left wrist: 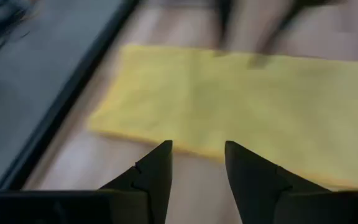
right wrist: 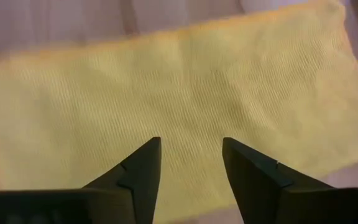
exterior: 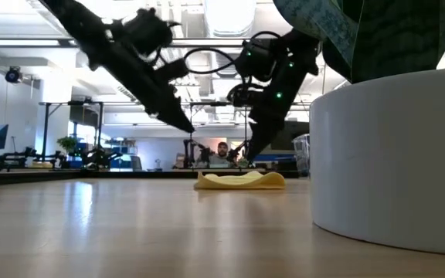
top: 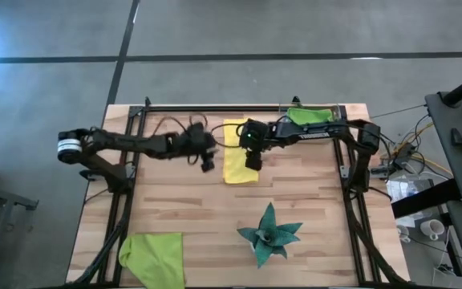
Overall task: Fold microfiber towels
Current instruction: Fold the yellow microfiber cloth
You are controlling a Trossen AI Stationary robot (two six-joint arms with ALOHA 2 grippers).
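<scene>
Both hands, left [top: 208, 164] and right [top: 253, 160], hover parted, empty, at yellow towel [top: 240, 166].

A yellow towel [right wrist: 185, 93] of soft, finely ribbed matt cloth lies on the pale wood-plank table [top: 191, 209]; a lime green towel [top: 154, 255], near left, looks equally matt; both arms' fingers [right wrist: 138, 171] appear dark, smooth plastic.

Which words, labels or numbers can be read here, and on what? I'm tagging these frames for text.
None can be read.
The yellow towel, both lime green towels and the wooden table show no print.
Screens in the room behind the table: too small and blurred to read.
</scene>
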